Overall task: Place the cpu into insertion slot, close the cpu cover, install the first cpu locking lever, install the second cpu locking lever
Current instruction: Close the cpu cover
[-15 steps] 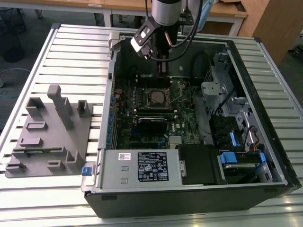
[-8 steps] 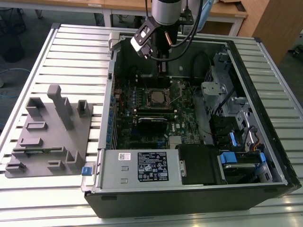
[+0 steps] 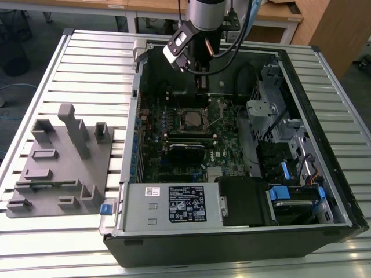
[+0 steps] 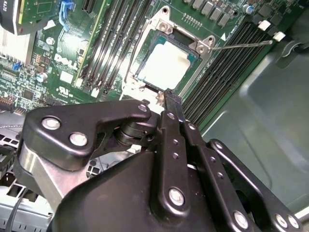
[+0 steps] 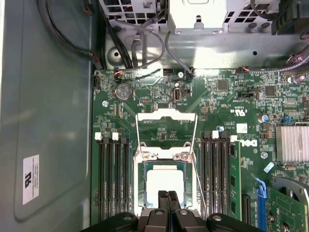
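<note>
cpu [image 5: 165,181] lay seated in the slot [image 5: 141,188]. cover [image 5: 166,114] stood open, hinged up beyond it. fingers [image 5: 164,199] pressed together, holding nothing, just over the cpu's edge. cover judged thin, stiff and light; best pushed at its free edge, sparing the fragile chip.

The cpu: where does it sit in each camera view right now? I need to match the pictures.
Exterior view: the cpu lies mid-motherboard, under the arm.
Second wrist view: the cpu is the pale square just past the tips of the gripper.
First wrist view: the cpu is the pale square partly covered by the gripper tips.
Shared landmark: the insertion slot, whose silver rim frames the cpu in every view.
</note>
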Robot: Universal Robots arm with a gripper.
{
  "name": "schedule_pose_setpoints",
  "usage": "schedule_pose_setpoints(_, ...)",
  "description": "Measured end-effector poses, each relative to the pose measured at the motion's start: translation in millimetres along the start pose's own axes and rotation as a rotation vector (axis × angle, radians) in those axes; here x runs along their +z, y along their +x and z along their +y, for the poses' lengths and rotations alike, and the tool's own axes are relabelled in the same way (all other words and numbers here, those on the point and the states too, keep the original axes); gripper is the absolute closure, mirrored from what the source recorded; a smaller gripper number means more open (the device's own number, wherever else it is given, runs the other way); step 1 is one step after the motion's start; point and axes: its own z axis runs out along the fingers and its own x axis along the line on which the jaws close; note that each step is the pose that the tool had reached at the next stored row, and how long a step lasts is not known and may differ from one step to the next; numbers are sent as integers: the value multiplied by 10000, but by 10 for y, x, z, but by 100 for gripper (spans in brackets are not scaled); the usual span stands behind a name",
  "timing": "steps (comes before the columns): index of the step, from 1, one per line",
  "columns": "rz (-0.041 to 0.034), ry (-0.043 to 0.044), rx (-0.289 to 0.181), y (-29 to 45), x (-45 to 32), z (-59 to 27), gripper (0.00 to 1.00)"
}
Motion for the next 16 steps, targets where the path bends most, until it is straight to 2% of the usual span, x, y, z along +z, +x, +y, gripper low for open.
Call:
schedule_pose_setpoints(8, 1, -1, 0, 2, 4, 67, 90)
schedule_pose_setpoints(16, 0, 0, 0, 2, 4, 90, 90)
